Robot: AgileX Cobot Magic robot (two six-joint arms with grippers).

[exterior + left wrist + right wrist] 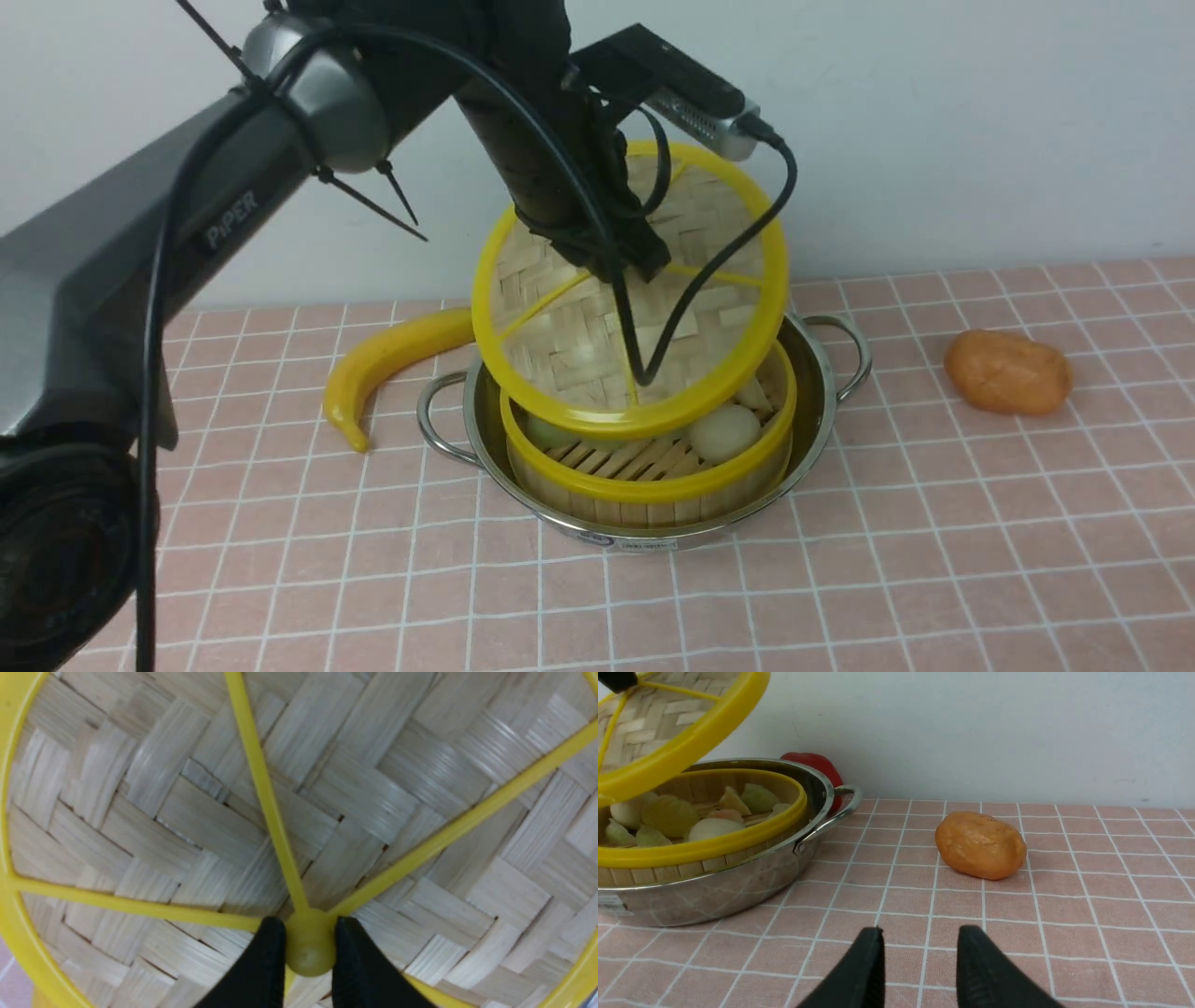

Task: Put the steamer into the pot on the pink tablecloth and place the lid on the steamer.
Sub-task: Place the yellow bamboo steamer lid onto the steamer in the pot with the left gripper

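The left gripper (310,933) is clenching the yellow knob (309,952) of the lid (560,336), probably the only part narrow enough to pinch. The lid is hanging steeply tilted over the steamer (644,487), its top face pointing toward the near edge and its low rim just above the food (724,431). Being round, it has no long axis. The steamer is sitting inside the pot (826,392) on the pink tablecloth (934,541), mid-table. The right gripper (920,952) is hovering open and empty.
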